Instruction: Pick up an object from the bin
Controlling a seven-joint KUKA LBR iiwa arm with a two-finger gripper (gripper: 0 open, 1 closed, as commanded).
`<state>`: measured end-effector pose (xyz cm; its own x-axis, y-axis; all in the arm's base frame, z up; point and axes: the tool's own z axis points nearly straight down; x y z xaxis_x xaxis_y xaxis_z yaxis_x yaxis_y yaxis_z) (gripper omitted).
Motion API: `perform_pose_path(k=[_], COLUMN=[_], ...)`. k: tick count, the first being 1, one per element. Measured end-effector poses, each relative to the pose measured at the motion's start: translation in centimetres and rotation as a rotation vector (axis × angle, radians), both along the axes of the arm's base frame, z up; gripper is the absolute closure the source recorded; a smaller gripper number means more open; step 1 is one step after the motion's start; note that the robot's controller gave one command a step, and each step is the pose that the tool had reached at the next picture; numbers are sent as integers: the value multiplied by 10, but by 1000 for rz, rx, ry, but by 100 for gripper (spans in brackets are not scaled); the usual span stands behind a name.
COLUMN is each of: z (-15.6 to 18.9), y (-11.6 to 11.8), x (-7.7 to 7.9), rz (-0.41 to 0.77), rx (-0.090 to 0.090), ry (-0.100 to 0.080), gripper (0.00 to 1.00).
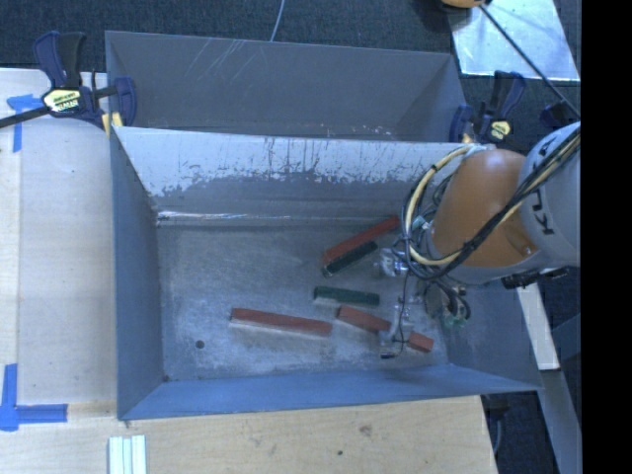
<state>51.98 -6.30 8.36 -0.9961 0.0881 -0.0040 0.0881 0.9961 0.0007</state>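
In the camera view, the two-finger gripper (398,344) was seen low in the grey metal bin (138,265), at the near right corner of its floor. It was placed over the middle of a red-brown flat bar (363,317), whose ends showed on either side. Whether it was released or clenched could not be told. A dark green flat bar (346,294) and a long red-brown flat bar (281,322) were lying to the left.

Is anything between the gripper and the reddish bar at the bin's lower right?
Nothing visible: the gripper is right over the reddish bar. A dark green bar lies alongside, not between them.
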Motion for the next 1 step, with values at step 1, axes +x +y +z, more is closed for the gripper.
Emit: perform_pose_path(k=[1], z=[-12], y=[79], x=[18], rz=[-12], rx=[1], ry=[-5], gripper=[100])
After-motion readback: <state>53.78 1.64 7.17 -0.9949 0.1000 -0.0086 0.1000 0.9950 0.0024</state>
